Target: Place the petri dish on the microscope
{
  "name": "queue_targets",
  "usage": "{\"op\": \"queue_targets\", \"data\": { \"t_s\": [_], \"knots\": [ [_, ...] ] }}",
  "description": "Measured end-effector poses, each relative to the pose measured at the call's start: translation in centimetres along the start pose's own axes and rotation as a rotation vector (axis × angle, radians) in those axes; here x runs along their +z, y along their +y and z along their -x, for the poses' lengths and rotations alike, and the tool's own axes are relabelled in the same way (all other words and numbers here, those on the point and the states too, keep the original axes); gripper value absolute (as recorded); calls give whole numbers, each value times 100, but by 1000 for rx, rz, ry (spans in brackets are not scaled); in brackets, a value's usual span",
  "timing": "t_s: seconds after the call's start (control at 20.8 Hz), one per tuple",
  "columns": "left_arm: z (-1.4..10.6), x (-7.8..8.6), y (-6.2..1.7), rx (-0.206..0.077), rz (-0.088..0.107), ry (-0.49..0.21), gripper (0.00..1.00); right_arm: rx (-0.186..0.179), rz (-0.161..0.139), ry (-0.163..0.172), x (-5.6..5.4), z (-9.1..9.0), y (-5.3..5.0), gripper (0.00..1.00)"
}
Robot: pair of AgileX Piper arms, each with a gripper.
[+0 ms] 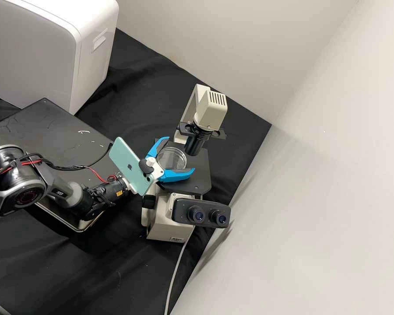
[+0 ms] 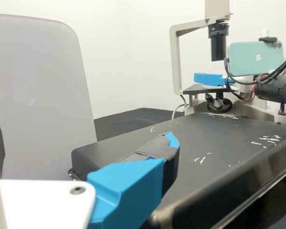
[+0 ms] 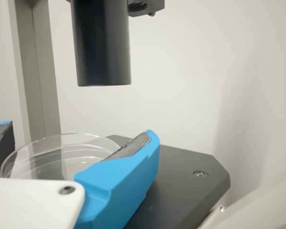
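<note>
The petri dish (image 1: 171, 160) is being held in the right gripper (image 1: 180, 155), fingers clamped on it, at the microscope (image 1: 167, 223) stage beneath the lens; seemingly only release is being awaited.

Petri dish (image 1: 174, 158): clear, colourless. Microscope (image 1: 168, 221): cream body, black stage (image 1: 199, 177) and eyepiece block (image 1: 201, 213). Right gripper (image 1: 180, 155) and left gripper (image 2: 81, 138): bright blue fingers (image 2: 128, 191) (black pads on the inner faces), white body. Wrist-mounted phone (image 1: 127, 164): mint green. Bench cloth (image 1: 153, 100): black. Slab (image 1: 52, 127): glossy black, flecked with white scratches. Cabinet (image 1: 52, 43): white.
</note>
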Motion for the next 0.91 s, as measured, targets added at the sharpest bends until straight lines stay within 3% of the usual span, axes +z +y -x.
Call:
{"op": "queue_targets", "data": {
  "t_s": [0.29,0.58,0.62,0.91],
  "knots": [
    [0,1,0,0,6,-1,100,34,-1,9,32,-62,-34,0],
    [1,2,-2,-3,7,-11,100,42,19,17,43,-64,-43,0],
    [2,-2,-1,-3,11,-9,100,42,20,17,43,-64,-43,100],
    [3,-16,1,-2,28,0,100,40,49,7,41,-67,-57,100]
  ]
}}
